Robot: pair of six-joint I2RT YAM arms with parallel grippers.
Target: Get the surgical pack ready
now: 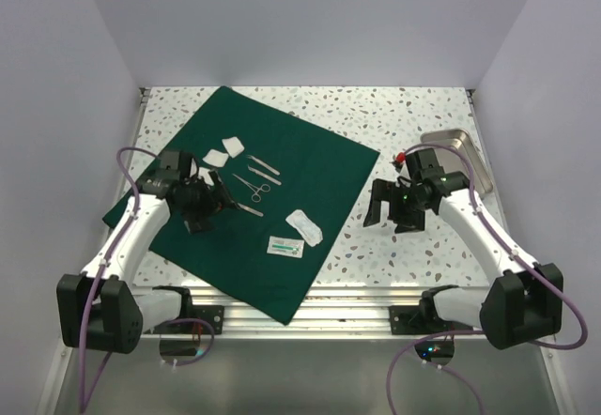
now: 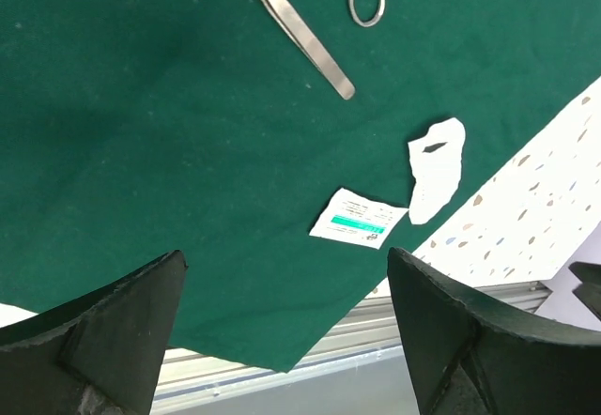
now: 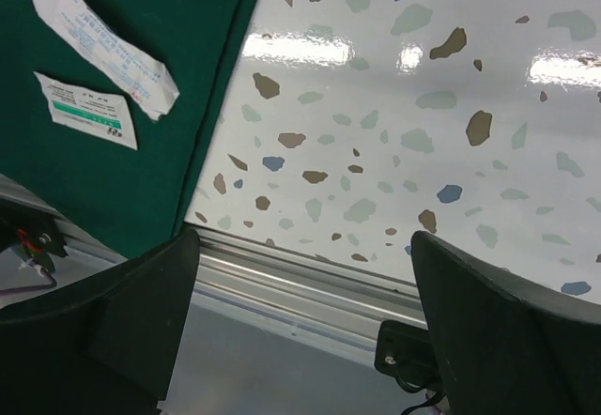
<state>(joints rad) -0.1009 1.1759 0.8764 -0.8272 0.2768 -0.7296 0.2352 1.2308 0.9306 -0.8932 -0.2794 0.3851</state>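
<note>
Several items, gauze (image 1: 230,145), scissors (image 1: 252,186) and packets (image 1: 286,245), lie on the drape (image 1: 319,161), spread flat left of centre. You have folded nothing yet, so I judge all the wrapping remains. Left gripper (image 2: 286,260) hangs over the drape, right gripper (image 3: 305,237) over bare table (image 1: 413,115); both jaws apart.

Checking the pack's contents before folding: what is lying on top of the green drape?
On the drape: at least three white gauze squares, metal tweezers, a ring-handled instrument, a white wrapper and a teal-labelled sachet. The left hand hides the patch beneath it.
</note>
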